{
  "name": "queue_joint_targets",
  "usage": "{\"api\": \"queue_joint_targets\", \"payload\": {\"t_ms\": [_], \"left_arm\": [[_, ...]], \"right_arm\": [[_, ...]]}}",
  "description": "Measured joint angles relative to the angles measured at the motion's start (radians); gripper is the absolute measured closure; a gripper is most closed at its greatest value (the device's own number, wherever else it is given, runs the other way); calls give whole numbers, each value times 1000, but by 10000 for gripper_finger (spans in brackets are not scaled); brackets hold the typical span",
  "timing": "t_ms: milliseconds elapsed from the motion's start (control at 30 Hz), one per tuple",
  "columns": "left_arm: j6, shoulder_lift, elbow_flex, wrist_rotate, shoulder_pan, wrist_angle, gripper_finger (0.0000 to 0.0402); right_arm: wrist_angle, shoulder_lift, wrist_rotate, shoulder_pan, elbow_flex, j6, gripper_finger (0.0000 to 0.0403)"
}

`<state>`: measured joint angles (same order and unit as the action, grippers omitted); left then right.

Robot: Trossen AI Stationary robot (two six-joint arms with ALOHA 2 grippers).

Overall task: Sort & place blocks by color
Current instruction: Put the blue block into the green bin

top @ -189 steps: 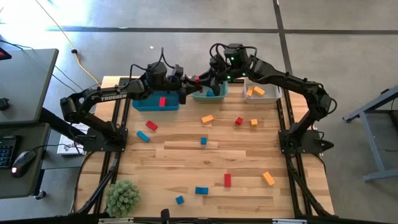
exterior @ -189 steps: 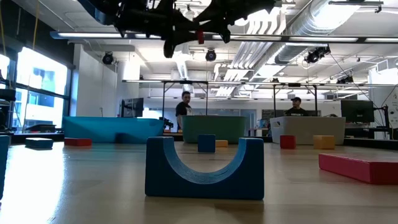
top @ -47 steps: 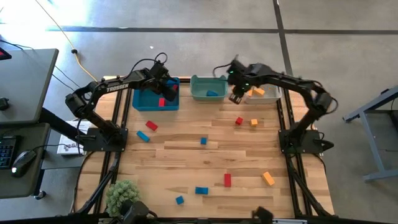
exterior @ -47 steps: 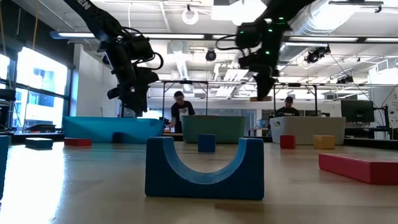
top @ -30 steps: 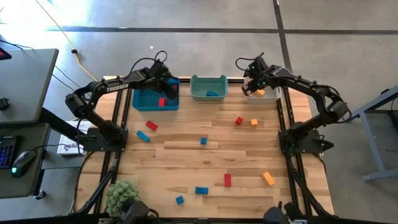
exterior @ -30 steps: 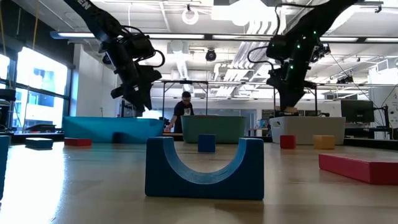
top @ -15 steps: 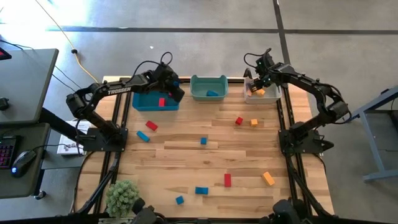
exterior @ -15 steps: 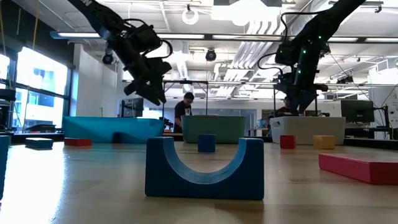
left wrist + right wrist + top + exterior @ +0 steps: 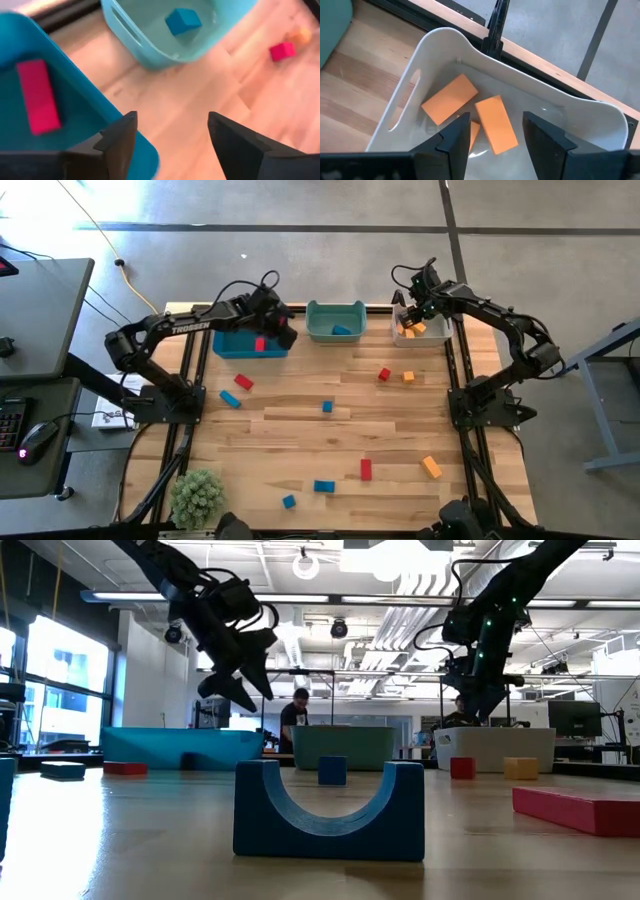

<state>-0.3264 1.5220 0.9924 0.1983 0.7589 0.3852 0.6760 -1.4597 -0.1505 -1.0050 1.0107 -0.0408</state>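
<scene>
1. Green plant (image 9: 199, 496): stands at the table's near left corner.
2. Keyboard (image 9: 10, 421) and mouse (image 9: 38, 438): lie on a side desk (left of the table).
3. Yellow cable (image 9: 105, 242): runs across the floor.

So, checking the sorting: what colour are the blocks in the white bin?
Orange blocks in the white bin, clearest in the right wrist view.

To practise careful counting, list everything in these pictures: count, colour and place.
bins: 3, blue, teal, white, along the table's far edge
red blocks: 5, two in the blue bin, three loose
blue blocks: 5, one in the teal bin, four loose
orange blocks: 5, three in the white bin, two loose
plant: 1, green, near left corner
people: 2, room behind
left gripper: open, over the blue bin's edge
right gripper: open, above the white bin
</scene>
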Motion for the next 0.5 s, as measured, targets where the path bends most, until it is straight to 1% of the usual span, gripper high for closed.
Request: {"api": "queue_joint_targets", "payload": {"t_ms": [200,400,500], "left_arm": [[-4,-68,0,6,-28,116,165],[11,-142,0,2,-87,287,169],[-10,-164,0,1,-127,384,170]], "right_arm": [[0,0,0,0,0,0,235],[0,0,5,0,0,-3,235],[8,0,15,6,0,-25,235]]}}
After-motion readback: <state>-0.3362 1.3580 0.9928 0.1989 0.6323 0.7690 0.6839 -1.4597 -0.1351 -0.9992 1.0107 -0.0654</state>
